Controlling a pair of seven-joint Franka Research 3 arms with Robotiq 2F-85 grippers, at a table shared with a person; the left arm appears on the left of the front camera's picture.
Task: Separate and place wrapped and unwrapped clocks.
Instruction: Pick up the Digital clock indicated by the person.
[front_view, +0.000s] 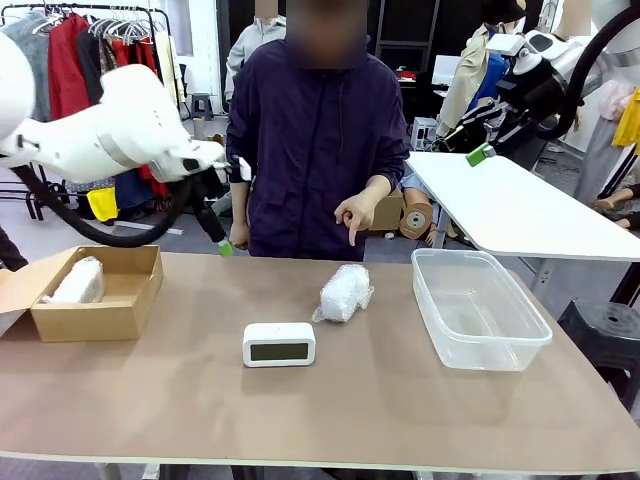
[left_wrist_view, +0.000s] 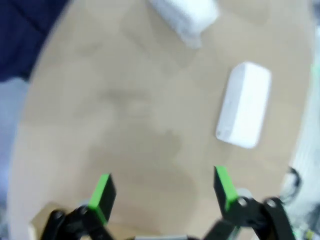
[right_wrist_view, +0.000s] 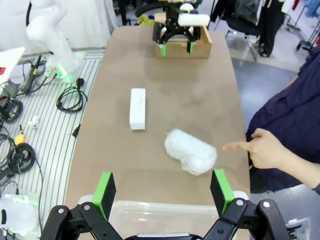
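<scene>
One wrapped bundle (front_view: 80, 281) lies in the cardboard box (front_view: 95, 320); left tool (left_wrist_view: 161, 175) and right tool (right_wrist_view: 161, 176) released.

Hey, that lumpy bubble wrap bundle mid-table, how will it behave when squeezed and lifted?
The translucent white bubble-wrap bundle looks puffy, so it would probably give under squeezing. Its rounded oblong shape may roll if pushed. The plastic film could be slippery.

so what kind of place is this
Probably a robot lab or test workshop sharing space with clothing storage: a rack of hanging clothes at the back, loose cables beside the table, and a spare white table.
</scene>
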